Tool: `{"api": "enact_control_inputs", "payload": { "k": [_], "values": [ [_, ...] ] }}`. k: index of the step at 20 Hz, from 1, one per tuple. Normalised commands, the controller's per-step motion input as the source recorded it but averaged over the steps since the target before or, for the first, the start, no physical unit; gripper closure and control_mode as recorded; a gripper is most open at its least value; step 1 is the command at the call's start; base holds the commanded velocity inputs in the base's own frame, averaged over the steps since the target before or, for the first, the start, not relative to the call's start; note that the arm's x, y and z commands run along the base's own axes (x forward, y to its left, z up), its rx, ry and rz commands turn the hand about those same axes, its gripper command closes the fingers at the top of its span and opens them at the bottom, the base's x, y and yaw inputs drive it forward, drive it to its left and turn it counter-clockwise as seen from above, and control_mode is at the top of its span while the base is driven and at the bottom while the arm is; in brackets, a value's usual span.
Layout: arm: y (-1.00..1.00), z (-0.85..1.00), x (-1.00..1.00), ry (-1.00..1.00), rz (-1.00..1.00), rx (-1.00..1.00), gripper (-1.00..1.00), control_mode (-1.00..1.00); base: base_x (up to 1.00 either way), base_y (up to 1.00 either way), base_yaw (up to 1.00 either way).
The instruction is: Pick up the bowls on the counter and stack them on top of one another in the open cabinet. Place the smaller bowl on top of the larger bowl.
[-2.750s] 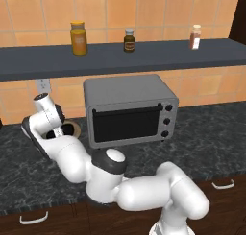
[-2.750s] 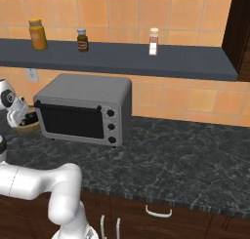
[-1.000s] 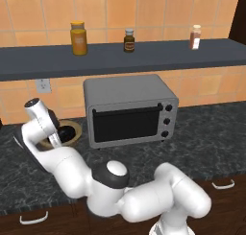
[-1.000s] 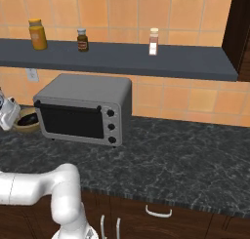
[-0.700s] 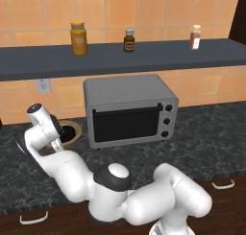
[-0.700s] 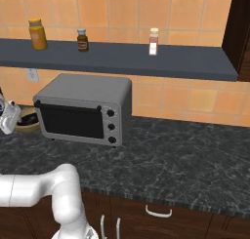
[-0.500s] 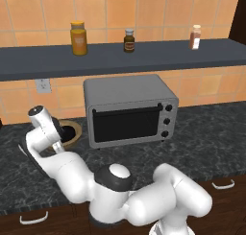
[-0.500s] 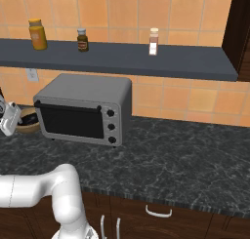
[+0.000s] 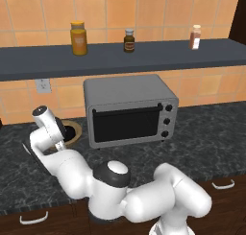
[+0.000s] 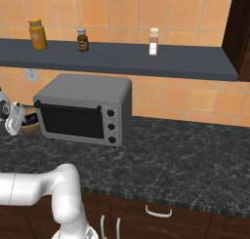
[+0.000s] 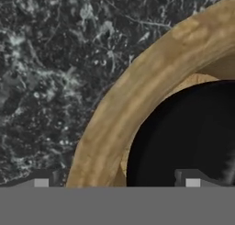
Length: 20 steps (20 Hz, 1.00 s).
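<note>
In the left base view, the white arm bends from the lower right across to the left, and its hand leans over a tan wooden bowl [image 9: 72, 130] that sits on the black marbled counter [image 9: 211, 133], just left of the grey toaster oven [image 9: 129, 109]. The gripper [image 9: 58, 142] is down at the bowl's near rim, and most of the bowl is hidden behind the hand. Above, a dark grey shelf [image 9: 144, 56] carries an orange jar [image 9: 78, 38], a small brown bottle [image 9: 129, 40] and a pale spice shaker [image 9: 195, 37]; a wall socket [image 9: 43, 86] sits under it.

In the right base view, the hand comes in at the left edge, with the bowl [image 10: 30, 125] wedged between it and the toaster oven's front corner (only a slice of rim shows).

In the hand view, the bowl's thick tan rim [image 11: 151, 81] curves very close under the camera, a smaller black bowl inside it and marbled stone outside. The fingers [image 11: 41, 182] stand spread as wide as they go, one tip outside the rim and the other over the black bowl, gripping nothing.
</note>
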Motion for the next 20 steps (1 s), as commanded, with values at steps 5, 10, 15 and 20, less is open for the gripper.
{"api": "enact_control_inputs", "payload": {
  "k": [5,10,15,20],
  "values": [
    [-0.02,0.0,0.0,0.0,-0.01,0.01,1.0,-1.0,0.0,0.0,0.0],
    [0.0,0.0,0.0,0.0,0.0,0.0,1.0,-1.0,0.0,0.0,0.0],
    [0.0,0.0,0.0,0.0,0.0,0.0,1.0,-1.0,0.0,0.0,0.0],
    [0.0,0.15,-0.38,-0.12,0.0,0.03,1.0,-1.0,0.0,0.0,0.0]
  ]
}}
